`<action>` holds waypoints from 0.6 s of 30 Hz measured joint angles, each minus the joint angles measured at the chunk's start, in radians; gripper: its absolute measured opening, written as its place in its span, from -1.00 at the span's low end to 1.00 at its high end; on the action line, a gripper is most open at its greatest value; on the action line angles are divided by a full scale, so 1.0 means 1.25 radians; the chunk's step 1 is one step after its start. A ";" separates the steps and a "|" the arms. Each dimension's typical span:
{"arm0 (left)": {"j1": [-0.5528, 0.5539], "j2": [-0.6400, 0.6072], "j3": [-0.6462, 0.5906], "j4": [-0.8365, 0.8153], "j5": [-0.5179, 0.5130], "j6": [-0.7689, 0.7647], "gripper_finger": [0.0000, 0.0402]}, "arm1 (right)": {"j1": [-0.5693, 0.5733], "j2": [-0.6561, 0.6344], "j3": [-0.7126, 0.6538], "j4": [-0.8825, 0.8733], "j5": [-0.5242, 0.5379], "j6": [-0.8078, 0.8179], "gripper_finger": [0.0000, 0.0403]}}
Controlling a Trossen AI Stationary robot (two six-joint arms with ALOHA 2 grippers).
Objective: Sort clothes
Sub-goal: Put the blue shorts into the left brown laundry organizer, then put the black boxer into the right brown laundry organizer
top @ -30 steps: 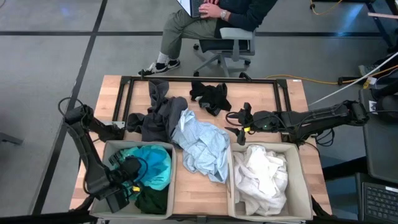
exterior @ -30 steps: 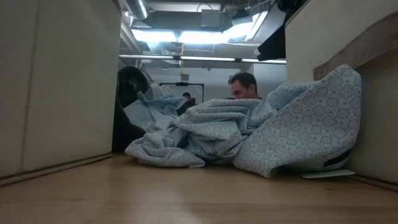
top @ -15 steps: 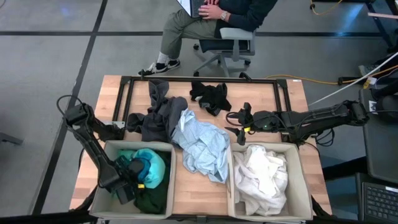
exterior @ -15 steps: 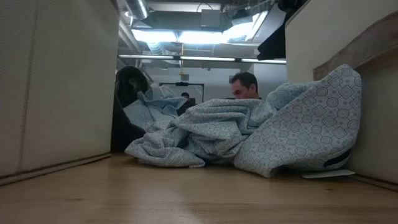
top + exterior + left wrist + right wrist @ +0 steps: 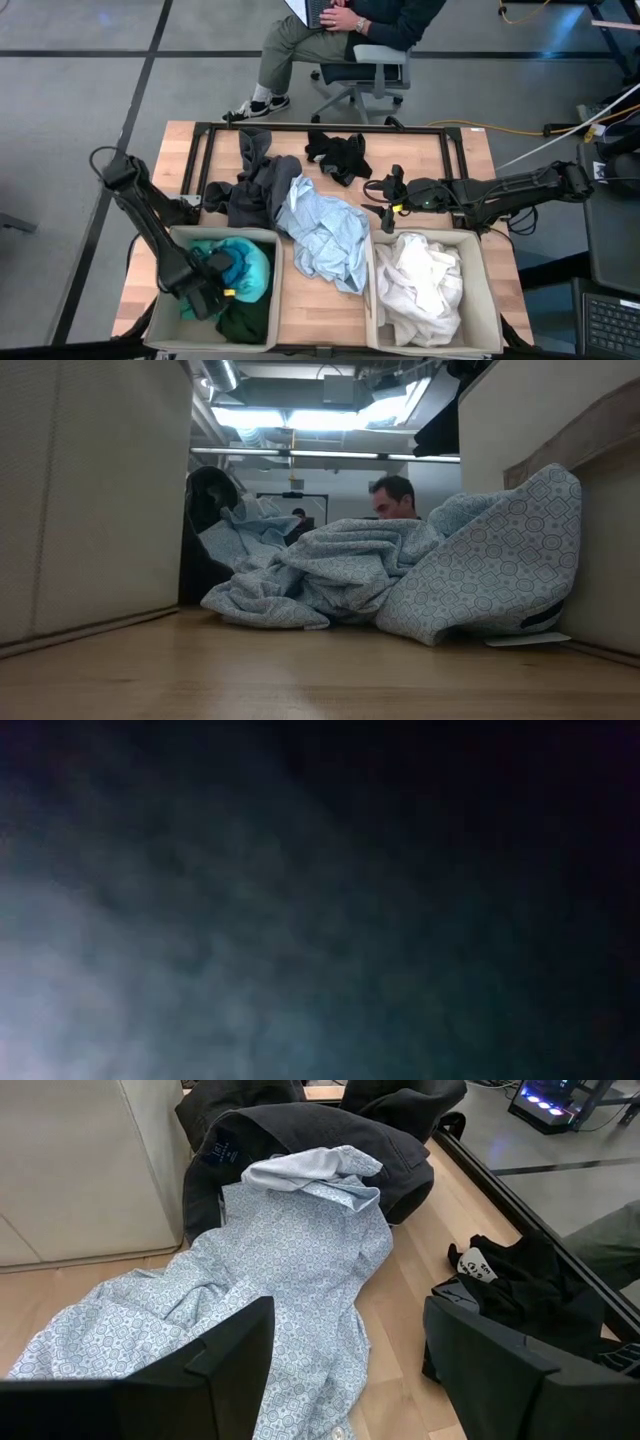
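Wooden tabletop [image 5: 330,320] carries everything we are sorting, with two beige bins at its near edge. Our turquoise garment [image 5: 250,268] lies bunched in the left bin [image 5: 277,290], on top of a dark green one [image 5: 245,322]; it has no clear long axis, just a rounded heap. Over it sits our left gripper [image 5: 205,295], low inside the bin, and we cannot tell whether its fingers are spread or pinching cloth (its own camera shows only murky fabric). White clothes [image 5: 420,285] fill the right bin [image 5: 490,300].

Between the bins the pale blue shirt [image 5: 325,235] sprawls, its long axis running from the far middle of the table toward the near edge, one end draped by the right bin. A dark grey garment [image 5: 262,185] touches its far end, and a black one [image 5: 340,155] lies apart near the far rail. Our right gripper [image 5: 388,205] hovers just beside the blue shirt, fingers spread wide and empty.

One risk: if turquoise cloth clings to the left fingers, lifting could drag it back out. Another: grabbing the blue shirt could pull the grey one along.
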 joint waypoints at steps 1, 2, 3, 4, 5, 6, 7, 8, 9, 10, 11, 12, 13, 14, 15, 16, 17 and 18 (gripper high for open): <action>0.001 -0.024 0.005 -0.004 -0.001 -0.003 -0.08 | 0.000 0.000 0.000 0.000 0.000 0.000 0.28; 0.002 -0.048 0.010 -0.014 -0.005 -0.012 -0.07 | 0.000 0.000 0.000 0.000 0.000 0.000 0.28; 0.002 -0.071 0.013 -0.020 -0.011 -0.018 -0.07 | 0.000 0.000 0.000 0.000 0.000 0.000 0.28; 0.002 -0.096 0.015 -0.022 -0.018 -0.021 -0.08 | 0.000 0.000 0.000 0.000 0.000 0.000 0.28; 0.001 -0.120 0.017 -0.021 -0.026 -0.025 -0.08 | 0.000 0.000 0.000 0.001 0.000 0.000 0.28; 0.000 -0.143 0.017 -0.023 -0.032 -0.028 -0.09 | 0.000 0.000 0.000 0.001 0.000 0.000 0.28; 0.000 -0.168 0.017 -0.026 -0.035 -0.028 -0.09 | 0.000 0.000 0.000 0.001 0.000 0.000 0.28; 0.000 -0.189 0.017 -0.027 -0.041 -0.027 -0.09 | 0.000 0.000 0.000 0.001 0.000 0.000 0.28; 0.000 -0.210 0.017 -0.027 -0.044 -0.027 -0.09 | 0.000 0.000 0.000 0.001 0.000 0.000 0.28; 0.000 -0.233 0.017 -0.027 -0.047 -0.028 -0.09 | 0.000 0.000 0.000 0.001 0.000 0.000 0.28; 0.000 -0.254 0.017 -0.027 -0.048 -0.033 -0.09 | 0.000 0.000 0.000 0.001 0.000 0.001 0.28; 0.000 -0.277 0.017 -0.025 -0.049 -0.041 -0.09 | 0.000 0.000 0.000 0.001 0.000 0.001 0.28; 0.000 -0.300 0.018 -0.025 -0.050 -0.047 -0.09 | 0.000 0.000 0.000 0.001 0.000 0.001 0.28; 0.000 -0.320 0.018 -0.025 -0.052 -0.056 -0.09 | 0.000 0.000 0.000 0.001 0.000 0.001 0.28; 0.000 -0.341 0.018 -0.025 -0.059 -0.058 -0.09 | 0.000 0.000 0.000 0.001 0.000 0.001 0.28; 0.000 -0.359 0.018 -0.024 -0.074 -0.058 -0.09 | 0.000 0.000 0.000 0.001 0.000 0.001 0.28; 0.000 -0.376 0.018 -0.022 -0.096 -0.051 -0.09 | 0.000 0.000 0.000 0.002 0.000 0.001 0.28; 0.000 -0.392 0.018 -0.012 -0.124 -0.033 -0.09 | 0.000 0.000 0.000 0.002 0.000 0.001 0.28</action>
